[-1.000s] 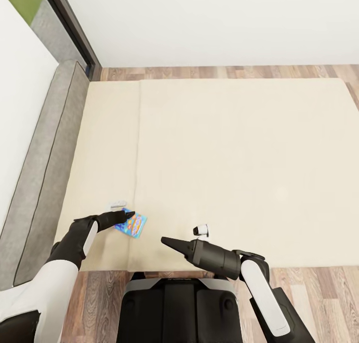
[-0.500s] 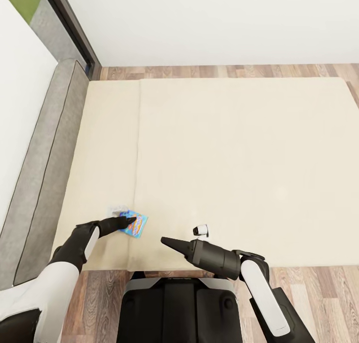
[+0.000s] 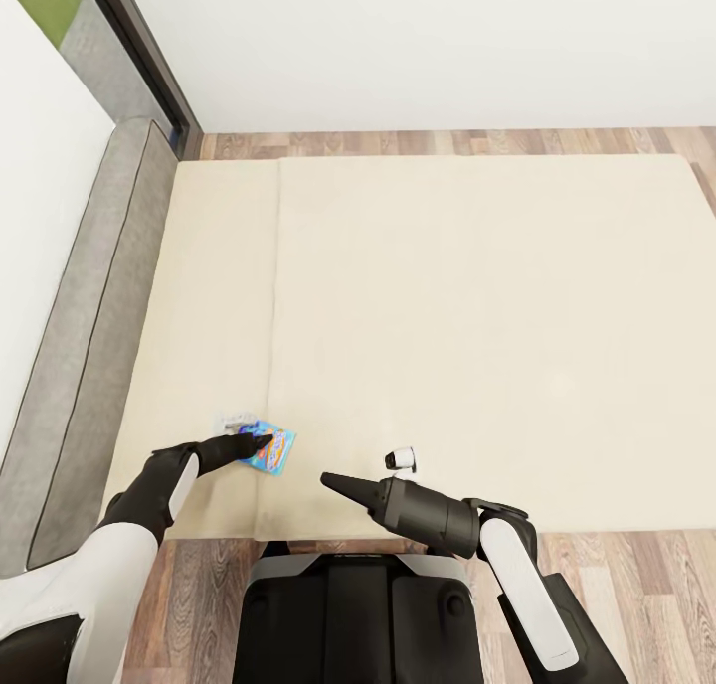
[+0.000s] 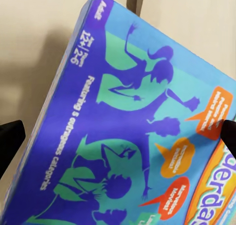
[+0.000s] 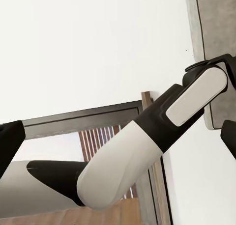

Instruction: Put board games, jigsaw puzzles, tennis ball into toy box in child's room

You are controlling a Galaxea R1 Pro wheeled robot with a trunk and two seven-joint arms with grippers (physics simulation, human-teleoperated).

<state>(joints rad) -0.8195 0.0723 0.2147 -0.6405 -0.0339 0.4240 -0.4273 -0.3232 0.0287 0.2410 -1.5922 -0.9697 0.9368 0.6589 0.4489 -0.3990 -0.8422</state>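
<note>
So the left tool is down on the bed, right at the small blue board game, near the mattress seam and close to the near edge of the bed. From the head view its black tip overlaps the box's left side, so they look to be touching, though I can't really tell from there if it's gripping. The left wrist view helps: the blue game with its purple and green dancer silhouettes and orange speech bubbles sits between the two dark fingertips, one at each side of the box. The fingers are spread wide, about as wide as the box, and whether they're actually pressing on it is hard to say.

The right tool hangs just above the bed edge, a bit to the right of the game, pointing towards it, and its fingers are spread wide with nothing in it. Just beyond that arm there's a small white gadget on the mattress.
</note>
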